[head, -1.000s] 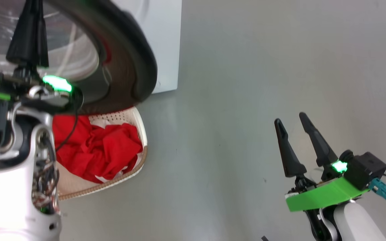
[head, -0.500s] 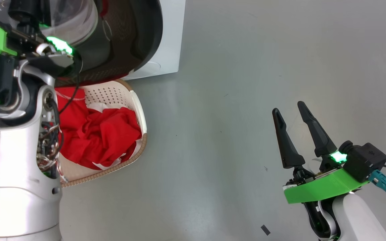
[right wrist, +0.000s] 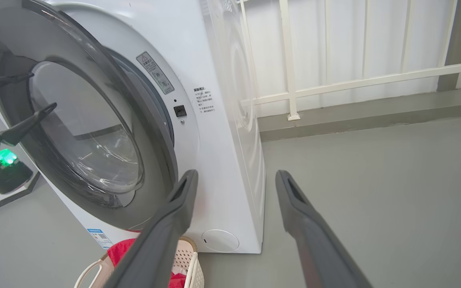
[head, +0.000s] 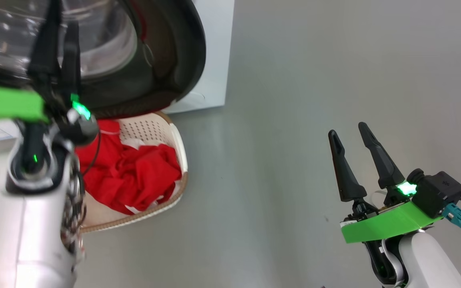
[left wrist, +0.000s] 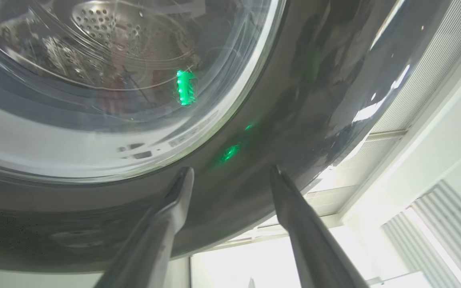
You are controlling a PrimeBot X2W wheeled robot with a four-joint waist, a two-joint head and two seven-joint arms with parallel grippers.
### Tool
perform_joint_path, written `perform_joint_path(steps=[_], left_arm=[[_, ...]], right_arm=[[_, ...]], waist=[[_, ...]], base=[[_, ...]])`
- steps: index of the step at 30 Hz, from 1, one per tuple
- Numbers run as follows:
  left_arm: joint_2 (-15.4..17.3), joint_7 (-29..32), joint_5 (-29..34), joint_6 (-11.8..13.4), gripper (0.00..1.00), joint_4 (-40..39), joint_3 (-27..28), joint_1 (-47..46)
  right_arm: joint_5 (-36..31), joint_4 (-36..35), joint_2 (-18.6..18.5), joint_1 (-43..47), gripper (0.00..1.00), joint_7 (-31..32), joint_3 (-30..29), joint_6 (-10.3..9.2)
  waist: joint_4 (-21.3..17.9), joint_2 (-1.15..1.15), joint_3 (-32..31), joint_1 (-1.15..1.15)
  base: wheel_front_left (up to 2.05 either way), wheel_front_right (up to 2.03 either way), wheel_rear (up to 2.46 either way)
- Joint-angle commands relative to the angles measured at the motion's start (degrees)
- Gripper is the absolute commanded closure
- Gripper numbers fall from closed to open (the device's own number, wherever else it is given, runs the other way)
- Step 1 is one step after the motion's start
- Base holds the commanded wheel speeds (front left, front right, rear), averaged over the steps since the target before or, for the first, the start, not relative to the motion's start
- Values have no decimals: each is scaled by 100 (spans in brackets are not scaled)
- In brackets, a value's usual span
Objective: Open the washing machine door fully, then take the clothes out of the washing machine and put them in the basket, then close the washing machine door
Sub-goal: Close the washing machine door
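Hovering at the black rim of the washing machine door, my left gripper stands wide and empty (right gripper likewise, well apart).

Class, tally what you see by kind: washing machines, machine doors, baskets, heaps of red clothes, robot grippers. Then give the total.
washing machine: 1
washing machine door: 1
basket: 1
heap of red clothes: 1
grippers: 2 (left gripper, right gripper)
Total: 6

Door rim glossy black, window clear glass; drum steel; clothes soft cloth; basket plastic.
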Motion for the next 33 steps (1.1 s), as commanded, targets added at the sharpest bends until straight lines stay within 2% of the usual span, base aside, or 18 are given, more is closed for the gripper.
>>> perform_joint_path(steps=[1, 5, 12, 13, 15, 20, 28, 33], left_arm=[[404, -142, 470, -133, 0, -196, -29, 282], [771, -741, 1683, -295, 0, -229, -457, 869], [1108, -1633, 3058, -444, 0, -532, -983, 1801], [1108, -1633, 3058, -444, 0, -532, -983, 1801], [1245, -1827, 3507, -452, 0, -644, -1037, 2083], [1465, -1992, 4889, -261, 0, -1024, -975, 2744], [1250, -2000, 7048, -85, 0, -1929, -324, 3856], [920, -2000, 7702, -122, 0, -2211, 26, 4406]], right_arm=[[-41, -118, -4, 14, 0, -36, 83, 43], [-67, -94, -4, 88, 0, -36, 92, 43], [-153, -141, -4, 269, 0, -36, -19, 43], [-153, -141, -4, 269, 0, -36, -19, 43], [-173, -185, -4, 340, 0, -36, -106, 43], [-193, -250, -4, 540, 0, -36, -311, 43], [-295, -297, -4, 798, 0, -36, -419, 43], [-333, -364, -4, 921, 0, -36, -560, 43]], waist=[[152, 0, -269, 0], [226, 0, -523, 0], [269, 0, -950, 0], [269, 0, -950, 0], [257, 0, -1074, 0], [214, 0, -1391, 0], [127, 0, -1752, 0], [99, 0, -1887, 0]], base=[[0, 0, 0], [0, 0, 0], [0, 0, 0], [0, 0, 0], [0, 0, 0], [0, 0, 0], [0, 0, 0], [0, 0, 0]])
